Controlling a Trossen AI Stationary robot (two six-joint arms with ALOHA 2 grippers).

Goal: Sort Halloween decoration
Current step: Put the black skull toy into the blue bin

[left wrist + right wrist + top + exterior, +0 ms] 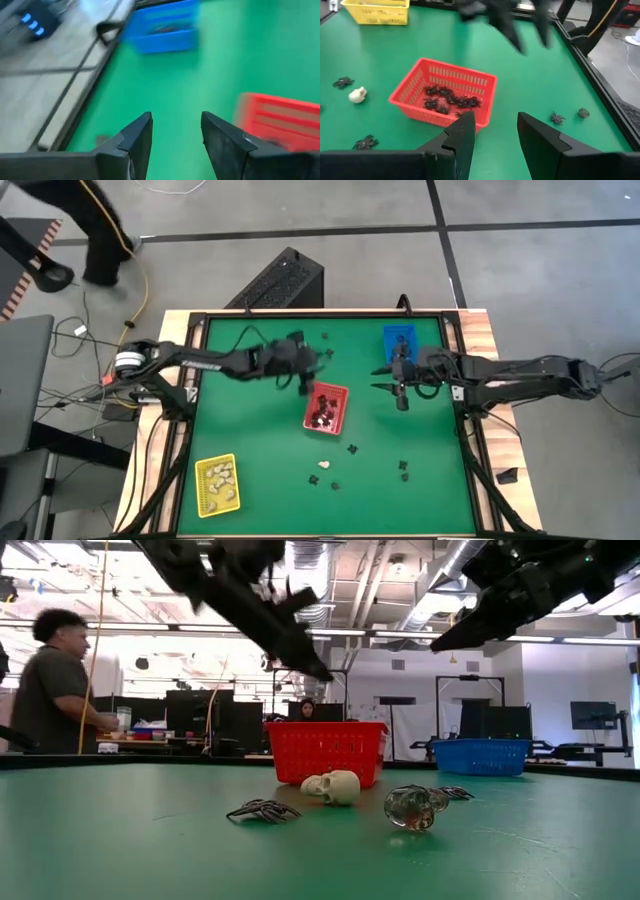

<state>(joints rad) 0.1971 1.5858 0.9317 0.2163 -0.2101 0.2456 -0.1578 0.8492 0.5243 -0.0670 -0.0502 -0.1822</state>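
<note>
Left hand [305, 377] hangs just beside the red tray [341, 395], fingers parted and empty; right hand [388, 380] waits on the tray's far side, also spread and empty. Black spiders [447, 99] lie in the tray. Loose decorations, including a cream skull [332, 786] and a spider [262, 810], sit on the counter [250, 430], well apart from both hands. Risk: the hands converging on one piece could collide, or could nudge the light tray.
</note>
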